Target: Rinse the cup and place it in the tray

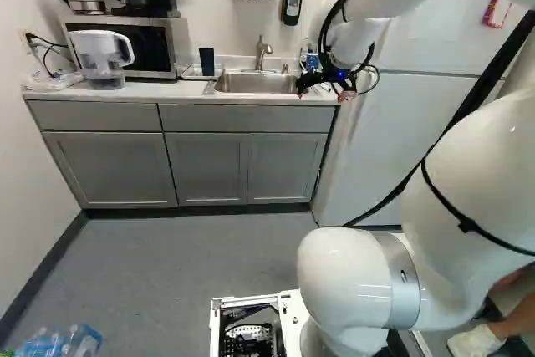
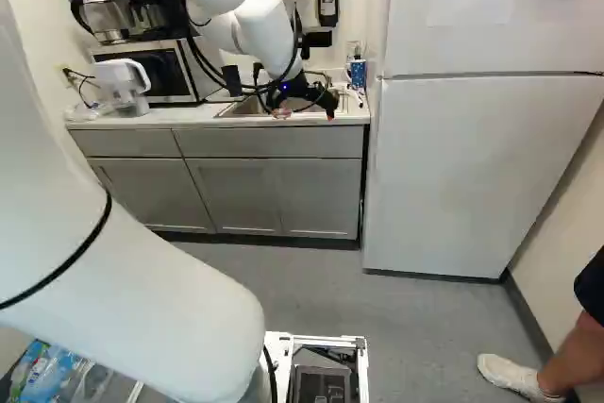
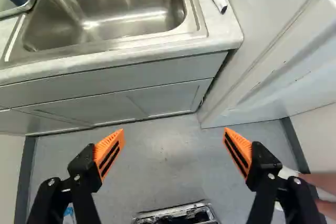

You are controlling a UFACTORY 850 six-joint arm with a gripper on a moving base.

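The pincer (image 3: pixel 174 132) is hanging released and empty; toward the upper left of the left base view, the dark cup (image 1: pixel 206 61) is standing in the tray (image 3: pixel 11 12), leftward of the pincer, across the sink (image 1: pixel 255 82).

The 2 base views look ahead and a little down from behind the gripper (image 1: pixel 323 92), 1 from its left and 1 from its right, both well back. They share the stainless steel sink (image 1: pixel 251 83), gray base cabinets (image 1: pixel 205 165) and white refrigerator (image 2: pixel 472 172) to its right. The wrist view, nearest of the 3, looks steeply down along the tool, taking in parts of these.
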